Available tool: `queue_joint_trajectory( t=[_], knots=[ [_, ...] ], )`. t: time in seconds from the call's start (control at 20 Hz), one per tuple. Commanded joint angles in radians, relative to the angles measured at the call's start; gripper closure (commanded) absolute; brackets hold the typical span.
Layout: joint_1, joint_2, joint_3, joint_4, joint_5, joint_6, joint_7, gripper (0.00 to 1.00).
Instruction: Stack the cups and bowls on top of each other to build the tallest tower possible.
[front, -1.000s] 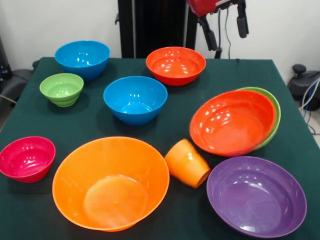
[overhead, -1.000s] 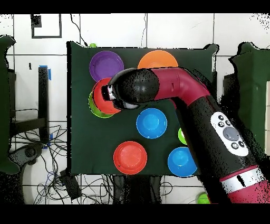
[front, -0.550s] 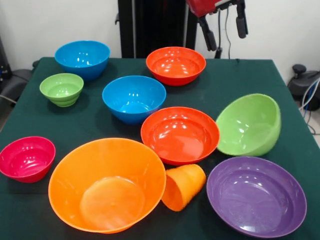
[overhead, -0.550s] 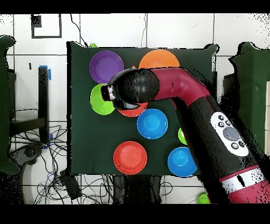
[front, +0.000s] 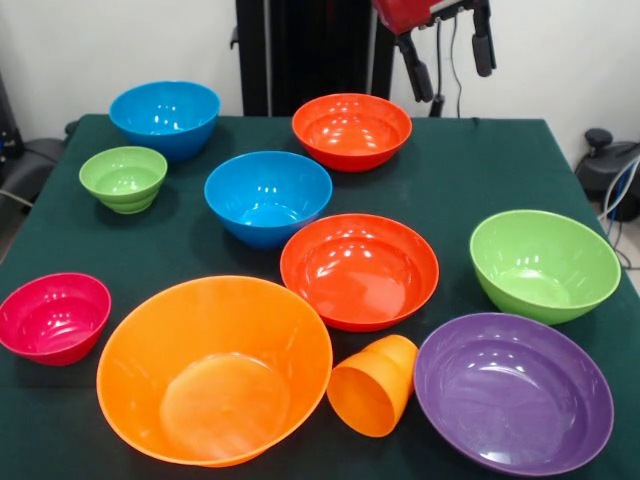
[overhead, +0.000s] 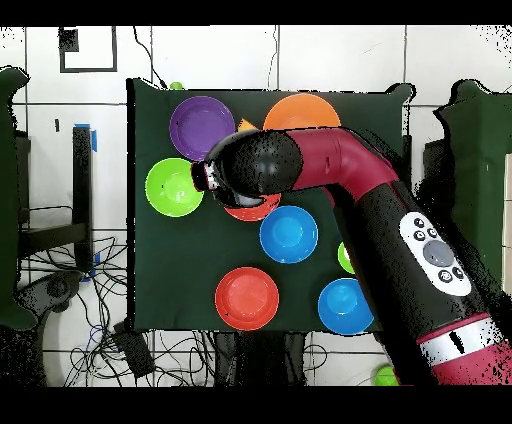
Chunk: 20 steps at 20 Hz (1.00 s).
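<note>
No tower stands yet: the bowls sit singly across the desk (front: 470, 170). The fingers (front: 452, 55) hang spread and empty, high over the desk. The nearest red bowl (front: 352, 128) sits just below and left; the cup (front: 373, 385) lies tipped, well nearer the front.

You are looking at a robotics lab: a green-clothed table (front: 470, 170) stands against a plain white wall (front: 560, 55), loose cables (overhead: 110, 330) sprawl over the tiled floor (overhead: 340, 60), and the pedestal-mounted red arm (overhead: 340, 170) reaches over it.
</note>
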Motion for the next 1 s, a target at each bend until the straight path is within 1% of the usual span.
queue_joint_trajectory(
  t=[0.05, 0.2, 0.3, 0.35, 0.4, 0.45, 0.5, 0.55, 0.65, 0.8, 1.0],
  knots=[
    [0.016, 0.012, -0.049, -0.001, -0.043, 0.068, -0.059, 0.00],
    [0.012, 0.009, -0.047, 0.008, -0.037, 0.062, -0.053, 0.00],
    [0.000, -0.002, -0.039, 0.051, 0.001, 0.051, -0.017, 0.00],
    [-0.010, -0.020, -0.036, 0.087, 0.010, 0.032, -0.001, 0.00],
    [-0.023, -0.036, -0.031, 0.131, 0.034, 0.009, 0.029, 0.00],
    [-0.039, -0.052, -0.017, 0.184, 0.058, 0.003, 0.038, 0.00],
    [-0.057, -0.071, -0.005, 0.247, 0.083, -0.039, 0.067, 0.00],
    [-0.064, -0.092, -0.013, 0.303, 0.118, -0.049, 0.113, 0.00],
    [-0.088, -0.129, -0.001, 0.393, 0.121, -0.155, 0.137, 0.00],
    [-0.067, -0.153, -0.032, 0.421, 0.081, -0.192, 0.125, 0.00],
    [-0.052, -0.169, -0.050, 0.421, 0.072, -0.182, 0.103, 0.00]
  ],
)
